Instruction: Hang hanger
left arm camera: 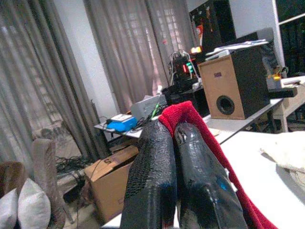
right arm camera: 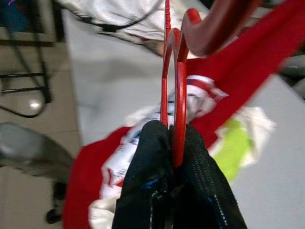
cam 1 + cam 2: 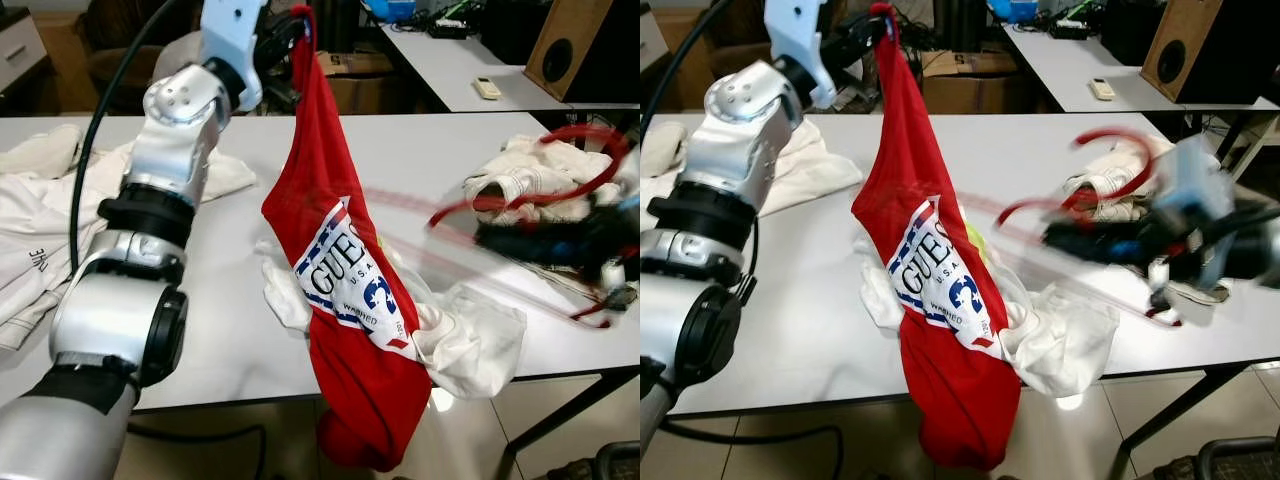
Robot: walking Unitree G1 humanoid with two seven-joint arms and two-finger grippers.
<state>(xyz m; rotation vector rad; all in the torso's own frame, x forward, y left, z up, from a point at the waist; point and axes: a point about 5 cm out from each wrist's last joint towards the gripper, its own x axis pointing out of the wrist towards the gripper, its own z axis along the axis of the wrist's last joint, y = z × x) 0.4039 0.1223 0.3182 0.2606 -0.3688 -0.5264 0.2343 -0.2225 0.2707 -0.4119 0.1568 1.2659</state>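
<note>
Item: red T-shirt (image 3: 350,330) with a white, blue and red printed logo, held aloft by its top edge in the left gripper (image 1: 174,138), whose two black fingers were pinched closed on a fold of the red cloth; the garment hung down past the front edge of the white table (image 3: 200,330), its lower end below the tabletop. Item: red plastic hanger (image 2: 174,95), clamped between the closed fingers of the right gripper (image 2: 174,143), held over the right side of the table and strongly motion-blurred in the head views, hook end away from the shirt. Item: white garment (image 3: 470,345), crumpled on the table just behind and beside the hanging shirt, with a yellow-green patch showing against it in the right wrist view. Item: second heap of white clothing (image 3: 530,170) at the table's right end, near the right gripper. Item: further white clothes (image 3: 40,200) spread on the table's left end, behind the left arm. Background: cardboard box (image 1: 112,179), brown speaker (image 1: 233,88), grey curtains (image 1: 57,71).
</note>
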